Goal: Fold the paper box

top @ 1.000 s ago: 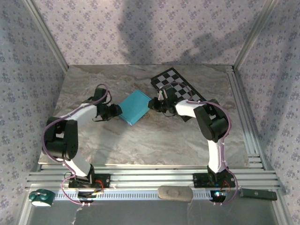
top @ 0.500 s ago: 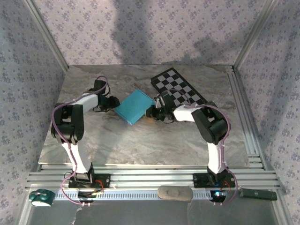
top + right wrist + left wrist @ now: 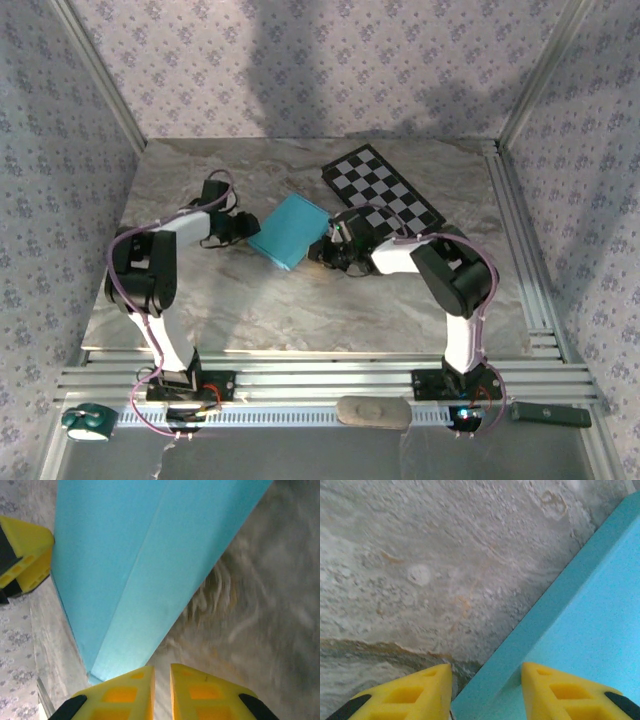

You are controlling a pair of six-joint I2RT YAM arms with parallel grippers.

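The paper box lies folded flat and turquoise on the marble table, a little behind its middle. My left gripper is at the box's left side. In the left wrist view that gripper is open and straddles the box's edge: one yellow finger is over bare table, the other over the box's top face. My right gripper sits low by the box's near right corner. In the right wrist view it is shut, with a thin slit holding nothing, and the box lies just ahead.
A black-and-white checkerboard lies at the back right, close behind the right arm. Aluminium rails run along the near edge and the right side. Patterned walls close in the table. A green roll rests at the bottom left.
My right gripper has slid from the box's far right side toward its near right corner. The left gripper has shifted slightly at the box's left edge and narrowed a little. The box barely moved.
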